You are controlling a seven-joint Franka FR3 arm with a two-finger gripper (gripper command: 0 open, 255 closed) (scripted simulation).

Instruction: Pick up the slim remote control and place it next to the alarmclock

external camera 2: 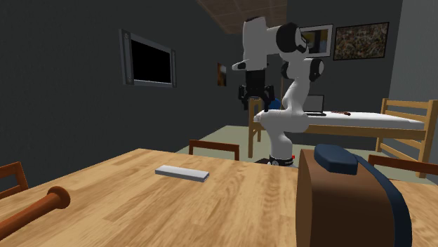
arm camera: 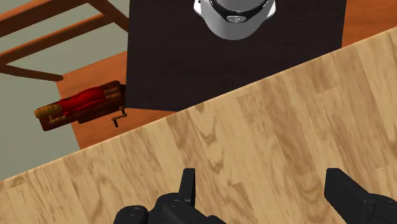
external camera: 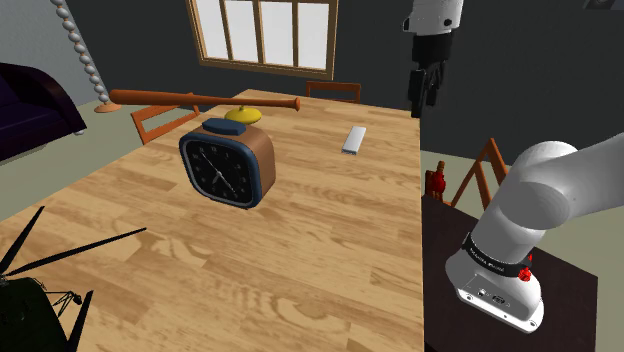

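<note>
**Shoulder view.** The hand [external camera: 424, 90] hangs high over the far right edge of the surface [external camera: 300, 270]. The remote [external camera: 354, 139] lies flat on the wood well below it, near that edge and well apart from the clock [external camera: 227, 165]. The remote is a thin, smooth, pale grey slab. The clock is a rounded box with a brown case and a blue-rimmed dark face, and a yellow dome shows just above it. A long wooden bat [external camera: 200, 99] lies beyond the clock.

**Second exterior view.** The remote [external camera 2: 182, 172] reads as a low flat bar with square ends, offering little height to grip. The hand [external camera 2: 253, 95] is above and beyond it. The clock [external camera 2: 351, 200] stands close to the camera.

**Wrist view.** The hand [arm camera: 261, 173] is spread, with nothing between its fingers [arm camera: 186, 184]. Below lie grained planks and the dark stand [arm camera: 178, 57].

**Step in hand, as judged: the approach.**
- Carry the hand over the remote's middle.
- Turn the fingers across its narrow width.
- Descend until the tips nearly meet the surface, since so thin a body offers only its side edges.
- Close centred, so that it does not pivot.
</note>
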